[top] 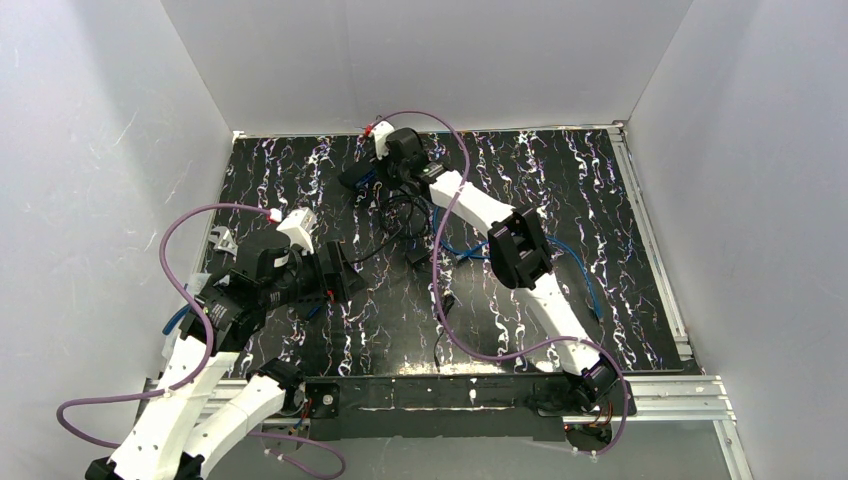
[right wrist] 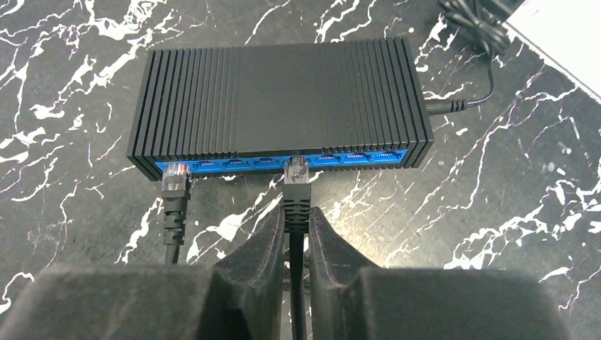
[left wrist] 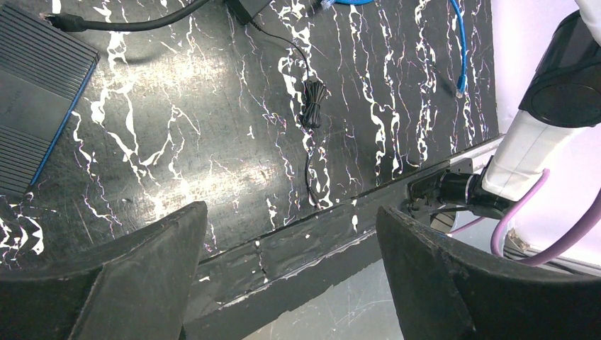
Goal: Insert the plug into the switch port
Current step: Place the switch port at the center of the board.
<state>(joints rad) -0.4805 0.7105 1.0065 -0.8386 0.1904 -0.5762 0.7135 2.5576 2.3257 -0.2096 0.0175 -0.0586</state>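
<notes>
- The right gripper (right wrist: 298, 218) is closed narrowly on the black boot just behind the plug (right wrist: 296, 172); the cable is seen running back between its fingers.
- The plug is held level, with its clear tip at a middle port in the blue front face of the switch (right wrist: 283, 92). Whether it is fully seated cannot be told.
- A second plug (right wrist: 176, 177), on its own black cable, is seen in the leftmost port.
- The switch lies flat on the black marbled desk (right wrist: 496, 212), at its far side near the back wall.
- The left gripper (left wrist: 290, 230) is held wide apart, with nothing between its fingers, high over the near part of the desk and well apart from the switch.
- A blue cable (left wrist: 457, 49) lies loose on the desk.
</notes>
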